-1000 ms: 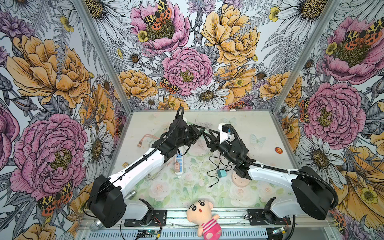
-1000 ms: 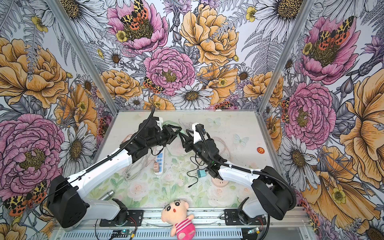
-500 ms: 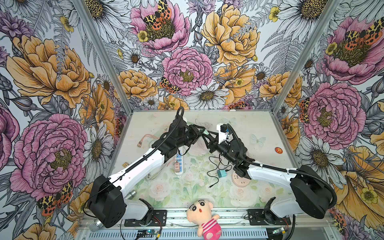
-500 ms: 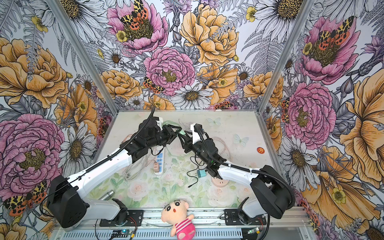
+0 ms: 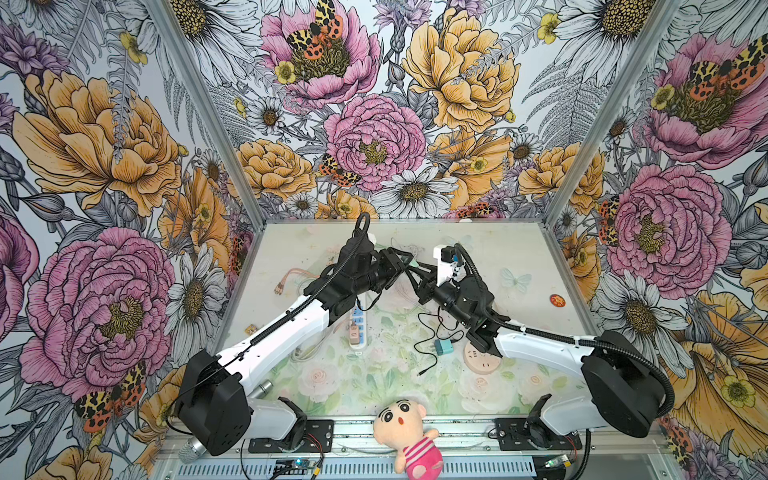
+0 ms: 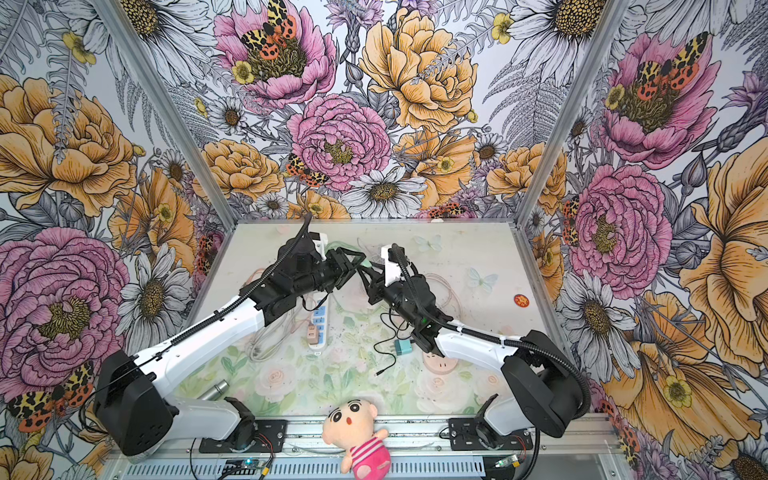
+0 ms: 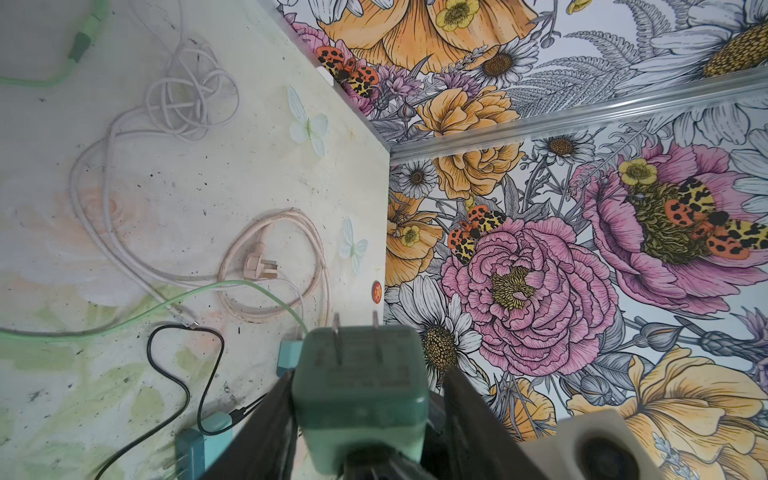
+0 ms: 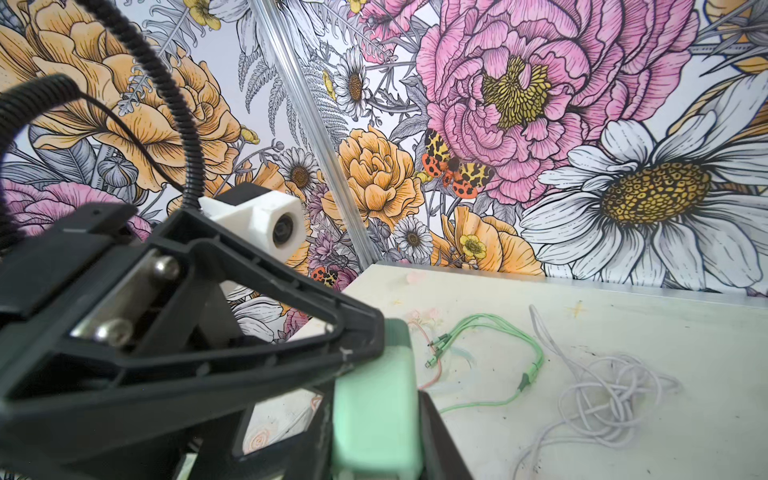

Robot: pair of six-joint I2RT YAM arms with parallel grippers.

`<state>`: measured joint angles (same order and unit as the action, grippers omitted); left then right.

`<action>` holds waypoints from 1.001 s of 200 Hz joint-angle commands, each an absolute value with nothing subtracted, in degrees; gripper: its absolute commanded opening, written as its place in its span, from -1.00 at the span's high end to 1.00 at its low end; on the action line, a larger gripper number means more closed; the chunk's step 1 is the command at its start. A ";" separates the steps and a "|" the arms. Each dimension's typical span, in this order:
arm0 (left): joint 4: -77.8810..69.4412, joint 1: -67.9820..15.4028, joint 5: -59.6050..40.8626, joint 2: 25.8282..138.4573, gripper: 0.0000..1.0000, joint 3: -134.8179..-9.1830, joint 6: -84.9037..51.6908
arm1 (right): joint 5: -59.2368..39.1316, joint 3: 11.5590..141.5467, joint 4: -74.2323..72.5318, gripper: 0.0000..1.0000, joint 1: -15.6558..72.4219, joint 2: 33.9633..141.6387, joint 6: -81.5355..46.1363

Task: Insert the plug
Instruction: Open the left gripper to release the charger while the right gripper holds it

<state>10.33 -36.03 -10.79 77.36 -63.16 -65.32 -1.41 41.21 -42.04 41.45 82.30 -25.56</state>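
The plug is a mint-green two-prong adapter held above the table's middle, where both grippers meet. My right gripper is shut on the plug, with a finger pressed against each side. My left gripper is open around the plug: one finger lies beside it and the other stands off with a gap. The prongs point away from the left wrist. In both top views the white power strip lies on the table below the left arm, a pink plug seated in it.
A teal adapter with a black cable and a round pink socket lie near the right arm. Green, white and pink cables sprawl toward the back. A doll sits at the front edge.
My left jaws have widened off the green plug while my right jaws have closed onto it. Both arms have stayed almost where they were.
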 commanded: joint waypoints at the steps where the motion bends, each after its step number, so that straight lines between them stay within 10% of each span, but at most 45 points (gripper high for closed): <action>1: 14.54 -35.92 -9.65 76.00 -0.23 -64.67 -62.04 | -2.74 43.58 -37.88 1.00 40.38 81.01 -24.17; 106: 40.13 -21.25 -5.31 61.36 -0.19 -58.89 -49.35 | -6.58 61.60 0.36 1.00 36.98 78.59 -11.39; 200: 47.90 -14.14 -6.82 80.83 -0.14 -71.13 -40.17 | -17.02 76.57 14.43 1.00 34.44 88.51 -6.08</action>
